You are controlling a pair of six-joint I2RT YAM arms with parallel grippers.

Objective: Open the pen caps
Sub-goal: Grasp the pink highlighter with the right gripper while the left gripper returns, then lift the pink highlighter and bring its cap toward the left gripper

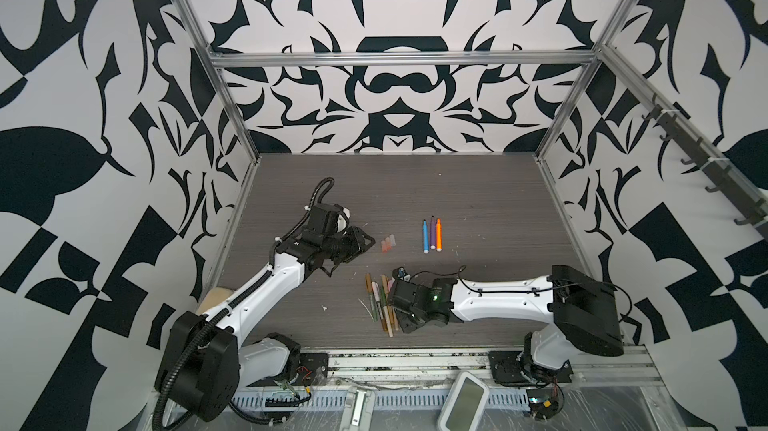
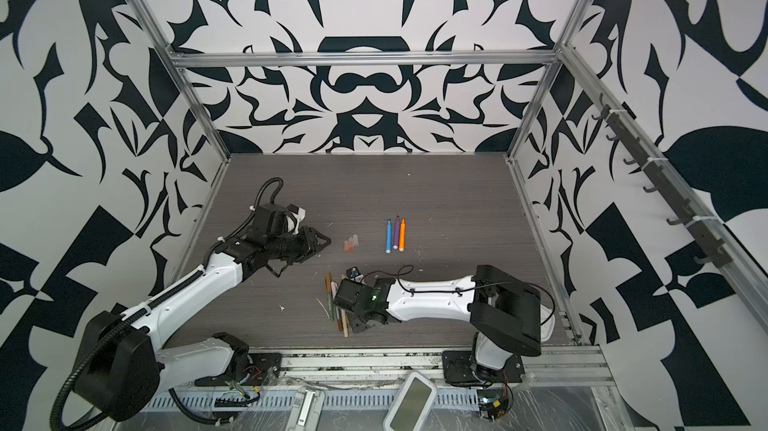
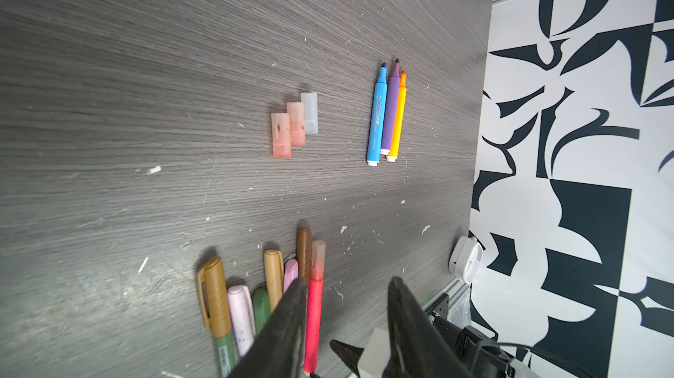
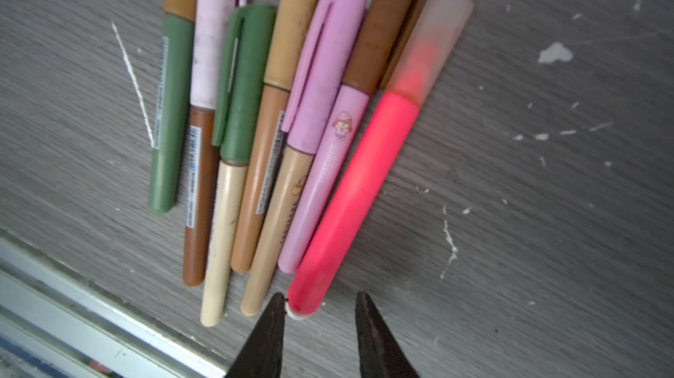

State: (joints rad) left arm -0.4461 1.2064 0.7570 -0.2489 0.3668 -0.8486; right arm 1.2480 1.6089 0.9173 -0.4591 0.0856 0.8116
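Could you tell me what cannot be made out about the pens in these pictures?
- Capped pens: in both top views, the right arm's wrist covers part of the pile.
- Dark brown cap: top cut off by the right wrist view's edge.
- Blue marker print: too small to read.

Patterned walls (image 1: pixel 399 96); grey, seemingly wooden floor (image 1: pixel 415 187)

**Robot Test Cell in a Lab**

Black-and-white patterned panels (image 1: pixel 395 88) enclose a grey wood-grain desk (image 1: pixel 478 200), held in an aluminium extrusion frame (image 1: pixel 399 58). A white left arm (image 1: pixel 266 287) and right arm (image 1: pixel 498 298) are bolted to a slotted rail (image 1: pixel 407 360), with cables exposed.
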